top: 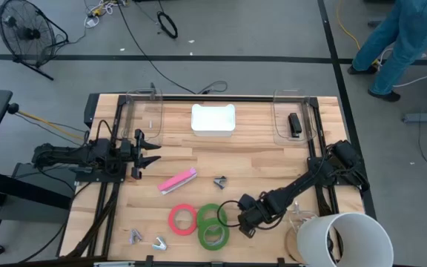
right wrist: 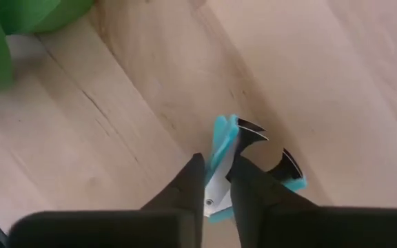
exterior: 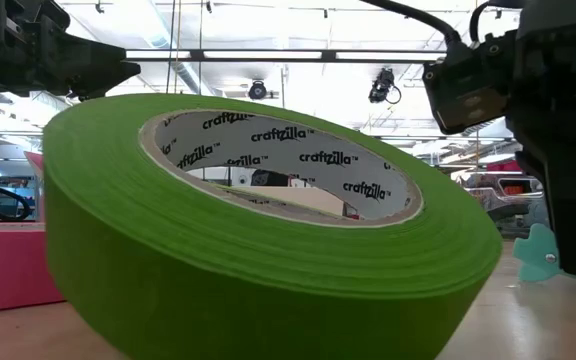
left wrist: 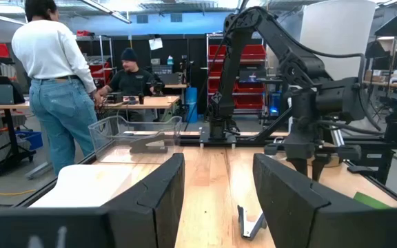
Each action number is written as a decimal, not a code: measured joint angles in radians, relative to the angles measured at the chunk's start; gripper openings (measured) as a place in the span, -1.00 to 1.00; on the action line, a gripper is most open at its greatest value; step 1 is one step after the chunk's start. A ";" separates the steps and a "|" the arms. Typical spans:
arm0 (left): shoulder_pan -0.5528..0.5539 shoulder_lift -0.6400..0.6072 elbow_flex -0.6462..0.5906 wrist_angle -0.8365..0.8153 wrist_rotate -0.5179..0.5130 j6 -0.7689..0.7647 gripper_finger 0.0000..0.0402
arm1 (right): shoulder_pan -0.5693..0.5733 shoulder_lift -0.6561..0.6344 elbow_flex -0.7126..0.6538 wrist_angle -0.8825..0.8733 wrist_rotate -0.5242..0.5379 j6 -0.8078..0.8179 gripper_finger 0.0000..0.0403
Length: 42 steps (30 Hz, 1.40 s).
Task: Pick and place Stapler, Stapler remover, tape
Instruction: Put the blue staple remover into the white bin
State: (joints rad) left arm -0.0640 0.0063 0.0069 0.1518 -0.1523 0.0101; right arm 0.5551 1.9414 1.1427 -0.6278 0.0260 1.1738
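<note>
My right gripper (top: 245,221) points down near the table's front, just right of the two green tape rolls (top: 212,213) (top: 213,235). It is shut on a teal stapler remover (right wrist: 220,148). A red tape roll (top: 183,219) lies left of the green ones. A pink stapler (top: 177,180) and a grey stapler remover (top: 219,182) lie at mid-table. Two more removers (top: 136,236) (top: 159,242) lie at the front left. My left gripper (top: 143,152) waits open at the left edge. My right gripper pinches one teal handle wing of the stapler remover (right wrist: 219,162) between its two fingers (right wrist: 191,184), coming from above and pointing down. The other wing (right wrist: 291,180) and the metal claws stick out beside the fingers. Whether the remover still touches the table, I cannot tell.
A white tray (top: 213,119) sits at the far middle between two clear bins; the right bin (top: 293,111) holds a black stapler (top: 295,124). A white bucket (top: 343,239) stands at the front right corner. A person walks beyond the far right edge.
</note>
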 joint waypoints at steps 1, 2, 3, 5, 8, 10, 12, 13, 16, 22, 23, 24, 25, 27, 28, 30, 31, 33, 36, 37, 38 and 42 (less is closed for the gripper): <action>0.000 0.000 0.000 -0.001 0.000 0.000 -0.12 | -0.001 0.000 0.001 -0.006 0.000 -0.001 -0.81; 0.000 0.000 0.000 -0.001 0.000 0.000 -0.12 | -0.002 -0.001 0.002 -0.015 0.002 -0.003 -0.85; 0.000 0.000 0.000 -0.001 0.000 0.000 -0.12 | -0.004 -0.001 0.004 -0.031 0.001 -0.004 -0.90; 0.000 0.000 0.000 -0.002 0.000 0.000 -0.12 | -0.006 -0.006 0.004 -0.078 -0.001 -0.004 -0.92; 0.000 0.000 0.000 -0.002 0.000 0.000 -0.12 | -0.007 -0.009 0.004 -0.097 0.000 -0.009 -0.92; 0.000 0.000 0.000 -0.002 0.000 0.000 -0.12 | -0.006 -0.018 0.004 -0.110 0.010 -0.028 -0.92; 0.000 0.000 0.000 -0.001 0.000 0.000 -0.12 | -0.007 -0.033 0.015 -0.195 0.040 -0.041 -0.93; 0.000 0.000 0.000 -0.001 0.000 0.000 -0.12 | -0.008 -0.042 0.030 -0.255 0.064 -0.039 -0.93; 0.000 0.000 0.000 -0.001 0.000 0.000 -0.12 | -0.013 -0.048 0.096 -0.471 0.118 -0.012 -0.95; 0.000 0.000 0.000 -0.001 0.000 0.000 -0.12 | -0.017 -0.058 0.170 -0.538 0.135 -0.012 -0.95; 0.000 0.000 0.000 -0.001 0.000 0.000 -0.12 | -0.018 -0.059 0.173 -0.524 0.138 -0.019 -0.95; 0.000 0.000 0.000 -0.001 0.000 0.000 -0.12 | -0.018 -0.060 0.175 -0.513 0.140 -0.026 -0.95; 0.000 0.000 0.000 -0.002 0.000 0.000 -0.12 | -0.021 -0.060 0.176 -0.512 0.141 -0.031 -0.95; 0.000 0.000 0.000 -0.005 0.000 0.000 -0.12 | -0.034 -0.060 0.175 -0.521 0.144 -0.048 -0.95; 0.000 0.000 0.000 -0.005 0.000 0.000 -0.12 | -0.044 -0.060 0.175 -0.516 0.153 -0.061 -0.95; 0.000 0.000 0.000 -0.005 0.000 0.000 -0.12 | -0.072 -0.060 0.183 -0.522 0.173 -0.105 -0.95; 0.000 0.000 0.000 -0.005 0.000 0.000 -0.12 | -0.089 -0.061 0.189 -0.525 0.184 -0.127 -0.95; 0.000 0.000 0.000 -0.005 0.000 0.000 -0.12 | -0.131 -0.062 0.212 -0.528 0.212 -0.181 -0.95; 0.000 0.000 0.000 -0.005 0.000 0.000 -0.12 | -0.206 -0.063 0.265 -0.519 0.258 -0.287 -0.95; 0.000 0.000 0.000 -0.003 0.000 0.000 -0.12 | -0.234 -0.063 0.284 -0.517 0.263 -0.325 -0.95; 0.000 0.000 0.000 -0.001 0.000 0.000 -0.12 | -0.259 -0.063 0.305 -0.516 0.272 -0.364 -0.95; 0.000 0.000 0.000 0.000 0.000 0.000 -0.12 | -0.365 -0.064 0.405 -0.506 0.280 -0.515 -0.95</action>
State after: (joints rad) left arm -0.0639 0.0063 0.0067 0.1520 -0.1524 0.0105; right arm 0.1898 1.8778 1.5475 -1.1342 0.3057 0.6592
